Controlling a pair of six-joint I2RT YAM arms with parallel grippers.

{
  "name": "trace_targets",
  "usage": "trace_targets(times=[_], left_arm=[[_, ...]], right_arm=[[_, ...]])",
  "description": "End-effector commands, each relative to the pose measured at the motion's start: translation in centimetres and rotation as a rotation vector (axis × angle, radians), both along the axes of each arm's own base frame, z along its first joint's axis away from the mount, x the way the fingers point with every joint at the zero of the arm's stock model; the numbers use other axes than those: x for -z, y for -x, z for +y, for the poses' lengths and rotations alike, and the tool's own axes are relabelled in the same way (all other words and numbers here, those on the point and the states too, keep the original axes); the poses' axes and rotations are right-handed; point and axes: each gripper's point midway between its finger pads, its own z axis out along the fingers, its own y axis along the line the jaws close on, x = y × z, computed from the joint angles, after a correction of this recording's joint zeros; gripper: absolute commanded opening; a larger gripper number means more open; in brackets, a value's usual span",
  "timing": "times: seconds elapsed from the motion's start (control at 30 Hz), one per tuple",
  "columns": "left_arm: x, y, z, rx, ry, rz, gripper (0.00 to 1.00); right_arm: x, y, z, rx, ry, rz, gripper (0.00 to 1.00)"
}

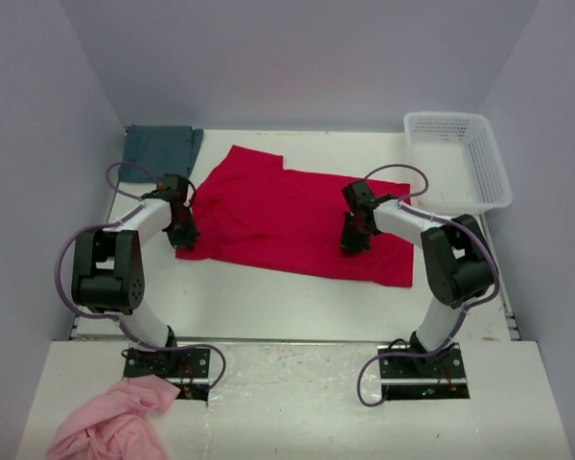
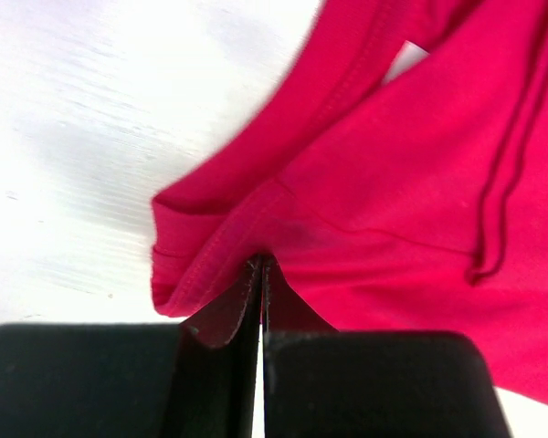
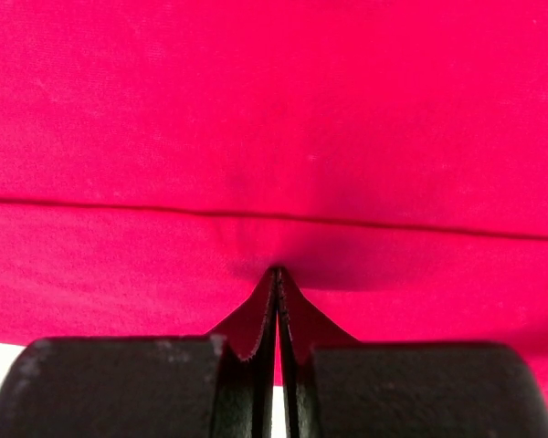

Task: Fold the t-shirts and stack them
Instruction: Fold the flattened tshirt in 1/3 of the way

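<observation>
A: Two claws, are they closed?
B: Both are pinched tight on the red t-shirt spread on the table. The left gripper is at its left edge and the right gripper near its front hem. The teal t-shirt lies in the far-left corner.

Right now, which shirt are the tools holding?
The red t-shirt, pinched by the left tool and right tool; the teal t-shirt lies untouched, far left.
</observation>
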Motion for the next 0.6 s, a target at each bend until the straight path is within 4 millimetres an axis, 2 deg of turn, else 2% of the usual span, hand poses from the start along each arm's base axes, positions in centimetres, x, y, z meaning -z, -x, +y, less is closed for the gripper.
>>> trace_targets(times=[0.0, 0.17, 0.43, 0.57], left_arm=[[-0.4, -0.8, 2.2, -0.022, -0.093, 0.003, 0.00], [0.2, -0.7, 4.0, -0.073, -0.161, 0.052, 0.00], [1.5, -0.3, 6.3, -0.157, -0.265, 0.144, 0.00], [1.1, -0.3, 7.5, -0.202, -0.341, 0.175, 0.00]], right_arm=[[2.9, 1.3, -0.8, 0.055, 0.053, 0.075, 0.00], [3.2, 2.2, -1.6, 0.140, 0.083, 0.105, 0.00], [2.3, 3.6, -2.2, 0.219, 0.068, 0.081, 0.00], [2.8, 4.4, -2.3, 0.234, 0.066, 0.113, 0.00]])
